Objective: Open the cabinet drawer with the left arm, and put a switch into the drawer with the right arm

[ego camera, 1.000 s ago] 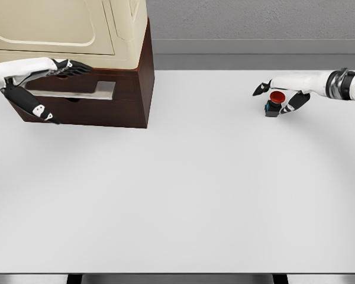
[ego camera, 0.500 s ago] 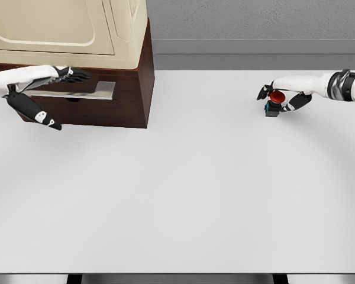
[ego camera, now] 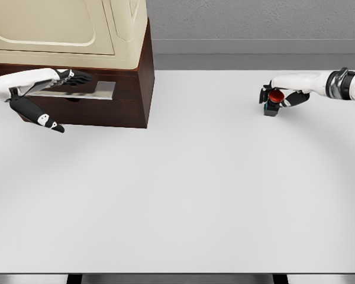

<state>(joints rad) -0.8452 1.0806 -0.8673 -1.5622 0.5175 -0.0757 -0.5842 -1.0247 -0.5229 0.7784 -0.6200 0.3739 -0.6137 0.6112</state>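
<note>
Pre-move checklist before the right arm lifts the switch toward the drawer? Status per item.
1. Right hand closed around switch: ok, fingers curl on both sides of it.
2. Switch lifted off the table: cannot tell, it looks to be resting there.
3. Left hand at drawer handle: ok, fingers lie along the metal bar.
4. Drawer open enough to take the switch: not ok, no opening shows.
5. Path across the table from switch to cabinet: ok, nothing lies between.

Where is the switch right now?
In the head view the switch, with its red button, sits on the white table at the far right, between the curled fingers of the right hand, well away from the cabinet.
</note>
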